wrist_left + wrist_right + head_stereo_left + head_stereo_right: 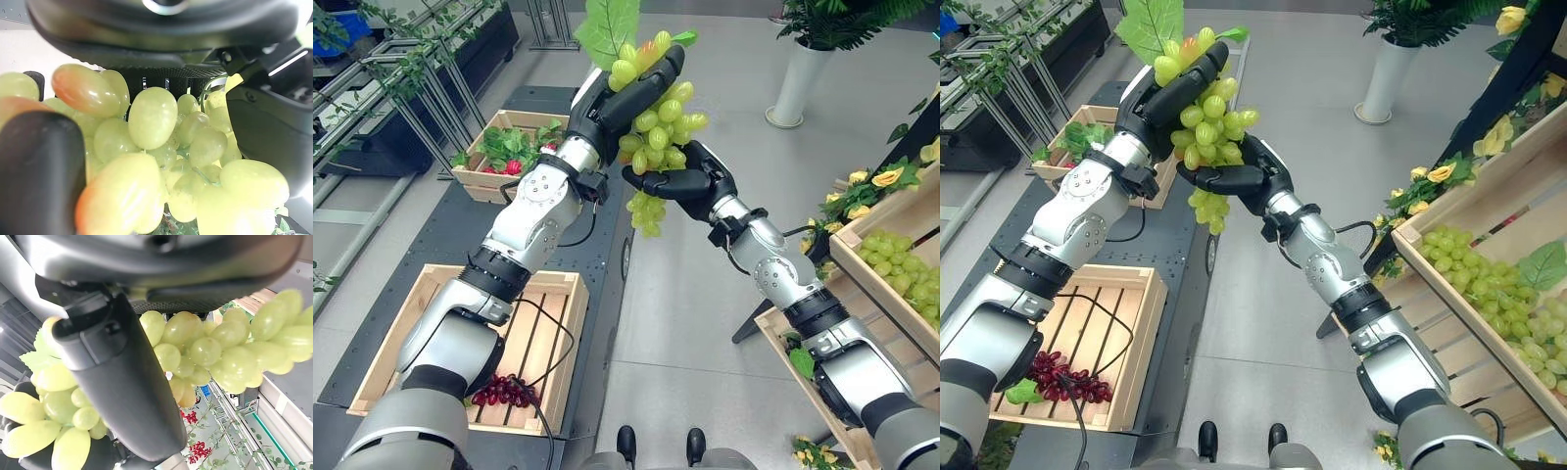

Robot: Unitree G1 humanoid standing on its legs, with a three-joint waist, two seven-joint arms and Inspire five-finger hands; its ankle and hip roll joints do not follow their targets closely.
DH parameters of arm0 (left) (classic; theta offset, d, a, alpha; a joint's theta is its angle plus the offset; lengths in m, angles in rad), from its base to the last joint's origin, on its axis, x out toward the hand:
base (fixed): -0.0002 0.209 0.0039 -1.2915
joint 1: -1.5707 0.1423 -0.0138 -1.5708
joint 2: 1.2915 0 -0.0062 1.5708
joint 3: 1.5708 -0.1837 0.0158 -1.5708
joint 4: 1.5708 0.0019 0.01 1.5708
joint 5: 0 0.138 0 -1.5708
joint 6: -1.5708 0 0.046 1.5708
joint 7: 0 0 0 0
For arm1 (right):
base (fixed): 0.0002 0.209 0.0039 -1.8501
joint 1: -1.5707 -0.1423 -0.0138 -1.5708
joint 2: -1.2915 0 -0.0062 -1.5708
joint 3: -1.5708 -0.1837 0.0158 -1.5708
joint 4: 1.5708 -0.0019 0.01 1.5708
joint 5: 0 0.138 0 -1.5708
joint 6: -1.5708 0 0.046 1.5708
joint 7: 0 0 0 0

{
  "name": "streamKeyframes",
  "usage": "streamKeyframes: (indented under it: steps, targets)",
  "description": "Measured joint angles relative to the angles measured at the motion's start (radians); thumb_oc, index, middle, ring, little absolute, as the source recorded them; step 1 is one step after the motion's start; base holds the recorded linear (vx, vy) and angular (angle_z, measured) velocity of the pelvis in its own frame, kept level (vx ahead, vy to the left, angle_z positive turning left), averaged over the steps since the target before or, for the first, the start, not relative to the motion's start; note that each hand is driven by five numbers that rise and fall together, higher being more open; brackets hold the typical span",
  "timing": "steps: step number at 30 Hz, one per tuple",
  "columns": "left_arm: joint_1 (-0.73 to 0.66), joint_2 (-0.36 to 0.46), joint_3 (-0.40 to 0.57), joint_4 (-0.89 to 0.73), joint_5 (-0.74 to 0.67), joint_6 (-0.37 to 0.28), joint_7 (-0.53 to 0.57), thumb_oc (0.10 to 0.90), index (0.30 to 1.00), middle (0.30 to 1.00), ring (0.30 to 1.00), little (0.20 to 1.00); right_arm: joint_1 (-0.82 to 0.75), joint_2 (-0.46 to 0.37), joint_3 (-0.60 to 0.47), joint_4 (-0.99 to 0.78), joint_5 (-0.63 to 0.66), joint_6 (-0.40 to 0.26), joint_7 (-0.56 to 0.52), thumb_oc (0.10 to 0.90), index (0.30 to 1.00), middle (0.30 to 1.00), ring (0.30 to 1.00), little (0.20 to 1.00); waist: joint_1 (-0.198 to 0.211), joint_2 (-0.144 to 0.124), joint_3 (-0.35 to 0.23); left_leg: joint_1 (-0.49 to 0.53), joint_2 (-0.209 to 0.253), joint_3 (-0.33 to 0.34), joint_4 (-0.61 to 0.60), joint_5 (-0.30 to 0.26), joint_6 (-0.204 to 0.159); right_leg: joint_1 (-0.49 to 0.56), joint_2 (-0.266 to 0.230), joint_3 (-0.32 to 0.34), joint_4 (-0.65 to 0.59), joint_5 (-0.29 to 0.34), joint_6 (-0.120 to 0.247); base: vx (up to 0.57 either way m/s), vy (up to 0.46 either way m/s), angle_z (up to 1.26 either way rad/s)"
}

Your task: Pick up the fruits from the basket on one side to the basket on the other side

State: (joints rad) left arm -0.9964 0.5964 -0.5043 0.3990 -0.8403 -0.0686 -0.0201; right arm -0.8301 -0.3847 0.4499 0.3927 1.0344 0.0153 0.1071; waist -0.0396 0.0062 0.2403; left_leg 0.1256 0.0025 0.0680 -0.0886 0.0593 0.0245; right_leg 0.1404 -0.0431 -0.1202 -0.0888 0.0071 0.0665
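- Green grape bunch (658,137): held aloft mid-scene between both hands, clear of the crates.
- Left hand (625,98): raised, fingers curled over bunch top.
- Right hand (690,181): beneath, fingers and thumb clasping bunch middle.
- Red grapes (504,390): in near-left wooden crate (558,333).

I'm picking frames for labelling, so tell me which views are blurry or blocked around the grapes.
Left wrist view: green grape bunch is very close, nearest grapes soft, left hand blurred dark across the corner. Right wrist view: right hand blocks the middle, background soft. Left eye view: bunch and both hands sharp.
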Motion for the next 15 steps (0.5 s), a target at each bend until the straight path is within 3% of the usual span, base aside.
streamKeyframes:
  steps: [15]
  targets:
    - [-0.027, -0.026, 0.0, 0.005, -0.028, 0.0, -0.016, 0.4, 0.3, 0.3, 0.3, 0.3, -0.004, 0.007, -0.003, 0.035, 0.044, -0.008, -0.042, 0.4, 0.3, 0.3, 0.3, 0.3, 0.001, 0.0, 0.0, -0.002, 0.002, 0.01, 0.0, 0.0, 0.0, -0.006, 0.001, 0.005, 0.0, 0.003, -0.001, 0.0, 0.001, -0.01]
